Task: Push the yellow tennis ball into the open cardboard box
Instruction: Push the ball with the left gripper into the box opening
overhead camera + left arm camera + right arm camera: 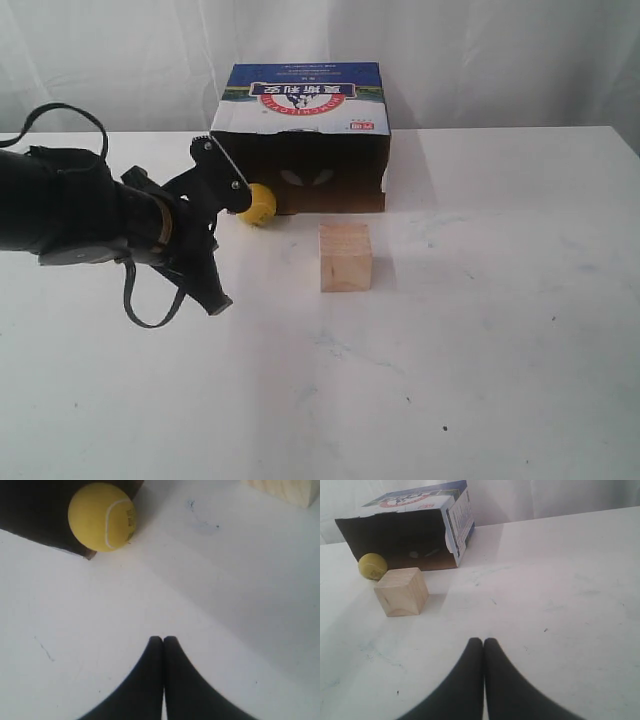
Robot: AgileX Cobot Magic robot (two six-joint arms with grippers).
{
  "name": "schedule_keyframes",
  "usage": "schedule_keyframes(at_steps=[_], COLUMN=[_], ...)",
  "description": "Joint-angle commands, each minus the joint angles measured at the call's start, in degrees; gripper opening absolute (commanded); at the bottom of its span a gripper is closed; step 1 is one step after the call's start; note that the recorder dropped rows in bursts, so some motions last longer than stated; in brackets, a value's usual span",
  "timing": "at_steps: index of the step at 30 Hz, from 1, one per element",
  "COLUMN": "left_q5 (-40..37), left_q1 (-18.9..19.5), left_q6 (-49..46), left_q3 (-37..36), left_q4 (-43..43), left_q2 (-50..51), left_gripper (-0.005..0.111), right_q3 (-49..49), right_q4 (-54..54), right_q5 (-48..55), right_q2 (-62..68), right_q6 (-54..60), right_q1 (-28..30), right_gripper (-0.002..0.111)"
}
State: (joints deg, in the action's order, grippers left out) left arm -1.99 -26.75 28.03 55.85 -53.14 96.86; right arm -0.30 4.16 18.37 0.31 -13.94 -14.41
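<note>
The yellow tennis ball rests on the table at the left front corner of the open cardboard box, against the edge of its dark mouth. In the left wrist view the ball lies partly in front of the box's dark inside. My left gripper is shut and empty, low over the table, near side and left of the ball and apart from it; its fingertips press together. My right gripper is shut and empty, well back from the ball and the box. It is out of the exterior view.
A pale wooden cube stands on the white table just in front of the box, right of the ball; it shows also as the cube and the cube's corner. A white curtain hangs behind.
</note>
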Motion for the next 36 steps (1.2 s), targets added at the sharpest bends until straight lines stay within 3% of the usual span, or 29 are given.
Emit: schedule_keyframes(at_steps=[1,15,36], left_q5=[2.89,5.46,10.21], left_q1=[0.04,0.79,2.08], left_q6=[0.71,0.15,0.28], left_q3=[-0.42,0.29,12.14], left_q4=[0.28,0.49,0.07], left_q2=[1.7,7.15,17.96], left_gripper=[0.0,0.0,0.0], right_q3=[0.3,0.3,0.3], right_q4=[0.28,0.28,0.26], right_q5=[-0.46,-0.46,-0.46], right_q2=[-0.31,-0.31,-0.31], right_q6=[0.25,0.25,0.25], right_q1=[0.17,0.17,0.17], right_gripper=[0.0,0.0,0.0])
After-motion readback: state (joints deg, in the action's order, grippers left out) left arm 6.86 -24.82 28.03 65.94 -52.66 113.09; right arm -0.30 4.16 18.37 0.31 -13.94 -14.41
